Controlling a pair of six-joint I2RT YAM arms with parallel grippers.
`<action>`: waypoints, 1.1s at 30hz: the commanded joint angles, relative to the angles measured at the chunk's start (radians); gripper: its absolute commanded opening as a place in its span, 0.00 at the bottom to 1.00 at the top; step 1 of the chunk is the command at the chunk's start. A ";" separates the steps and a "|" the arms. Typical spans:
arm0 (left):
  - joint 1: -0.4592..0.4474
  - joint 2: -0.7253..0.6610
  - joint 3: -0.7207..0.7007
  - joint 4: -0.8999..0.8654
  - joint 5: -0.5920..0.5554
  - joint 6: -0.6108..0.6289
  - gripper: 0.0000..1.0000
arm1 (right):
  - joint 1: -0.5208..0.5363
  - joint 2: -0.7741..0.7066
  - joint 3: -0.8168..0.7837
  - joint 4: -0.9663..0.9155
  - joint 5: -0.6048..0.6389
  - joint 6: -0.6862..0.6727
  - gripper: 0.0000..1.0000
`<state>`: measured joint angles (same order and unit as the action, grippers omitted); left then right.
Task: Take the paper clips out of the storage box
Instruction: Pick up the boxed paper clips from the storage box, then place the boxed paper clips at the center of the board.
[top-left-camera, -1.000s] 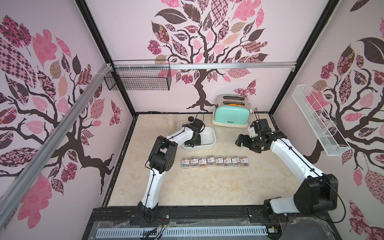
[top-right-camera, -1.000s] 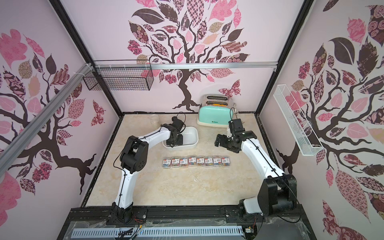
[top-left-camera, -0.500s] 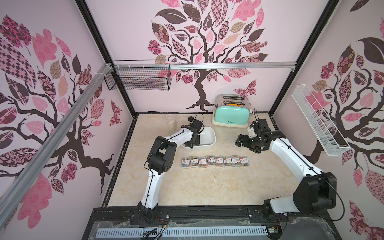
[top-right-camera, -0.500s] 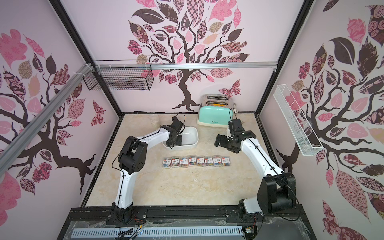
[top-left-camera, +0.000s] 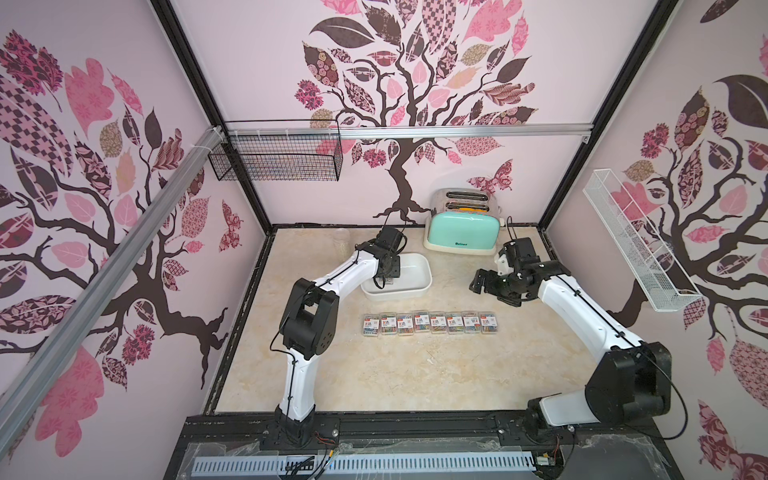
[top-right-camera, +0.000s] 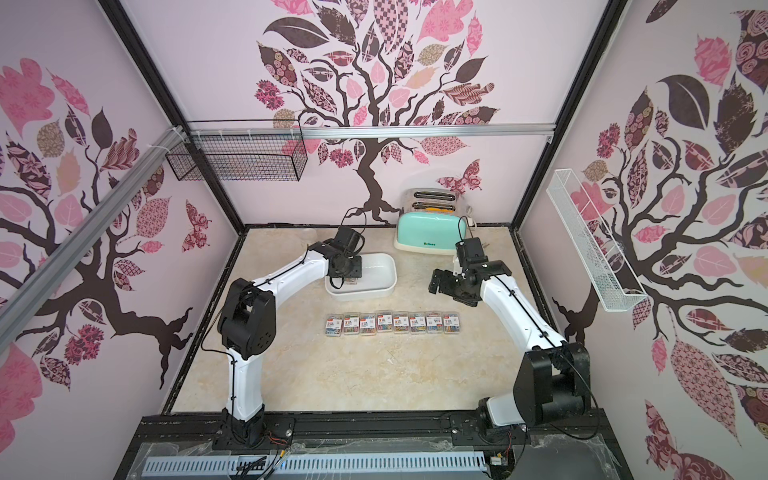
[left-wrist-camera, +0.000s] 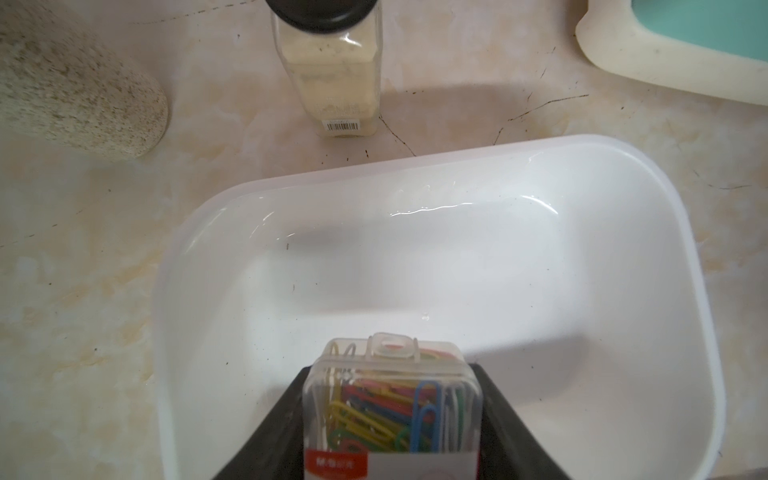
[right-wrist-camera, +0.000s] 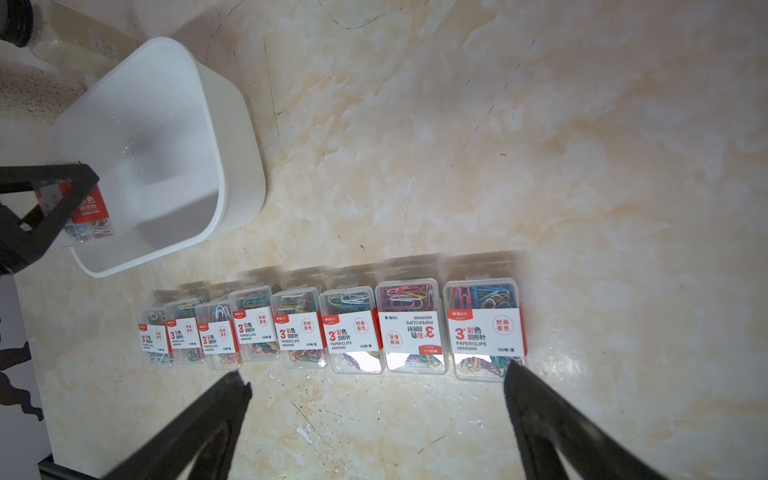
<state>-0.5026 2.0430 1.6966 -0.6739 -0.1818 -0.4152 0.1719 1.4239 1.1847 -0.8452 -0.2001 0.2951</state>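
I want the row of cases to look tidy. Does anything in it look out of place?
One case in the row is turned end for end: its label reads upside down next to the rest. Nothing looks spilled or damaged.

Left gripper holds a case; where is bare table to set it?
Widest bare patch: the marble between the row of cases and the front rail. Also free: right of the row, toward the right arm. Crowded: behind the tub, by the bottle and toaster; the strip between tub and row is narrow.
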 joint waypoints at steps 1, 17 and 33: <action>-0.001 -0.081 -0.012 -0.015 -0.008 0.014 0.49 | 0.004 0.006 0.036 0.001 0.002 -0.003 0.99; -0.008 -0.440 -0.267 -0.089 -0.035 -0.004 0.50 | 0.021 0.001 0.043 0.004 0.005 -0.016 0.99; -0.008 -0.685 -0.717 0.042 -0.113 -0.065 0.52 | 0.037 -0.025 0.005 0.007 0.028 -0.020 0.99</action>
<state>-0.5095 1.3705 1.0092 -0.7113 -0.2638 -0.4706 0.2001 1.4220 1.1839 -0.8448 -0.1852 0.2863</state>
